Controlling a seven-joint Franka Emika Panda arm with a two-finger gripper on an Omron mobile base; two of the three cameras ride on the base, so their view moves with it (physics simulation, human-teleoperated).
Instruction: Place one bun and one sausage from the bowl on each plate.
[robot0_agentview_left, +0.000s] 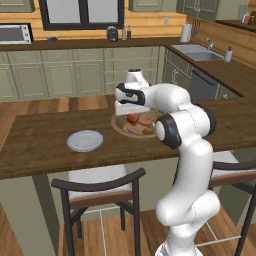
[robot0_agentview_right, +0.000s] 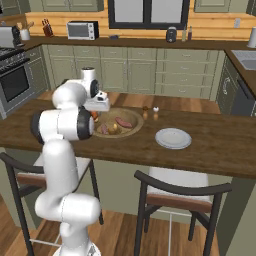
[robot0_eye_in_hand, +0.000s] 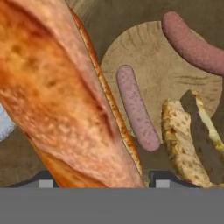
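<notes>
My gripper (robot0_eye_in_hand: 104, 181) is shut on the orange-brown oblong bun (robot0_eye_in_hand: 57, 96), which hangs just above the wooden bowl (robot0_eye_in_hand: 175, 83). In the bowl lie two pinkish-red sausages (robot0_eye_in_hand: 136, 107) (robot0_eye_in_hand: 192, 41) and the yellowish-tan spotted bun (robot0_eye_in_hand: 181, 146). From the left base view the gripper (robot0_agentview_left: 130, 115) holds the roll (robot0_agentview_left: 132, 119) over the bowl's (robot0_agentview_left: 120, 128) left part. One pale plate (robot0_agentview_left: 85, 140) lies left of the bowl, the other plate (robot0_agentview_right: 173, 138) lies to its right. The right base view shows the gripper (robot0_agentview_right: 96, 111) at the bowl's (robot0_agentview_right: 131, 131) left side.
The bowl and plates sit on a dark wooden counter (robot0_agentview_left: 45, 150), with two small shakers (robot0_agentview_right: 150, 112) behind the bowl. Two chairs (robot0_agentview_left: 100, 192) (robot0_agentview_right: 177, 197) stand tucked under the counter's near edge. A pale plate edge (robot0_eye_in_hand: 5, 127) peeks past the roll in the hand view.
</notes>
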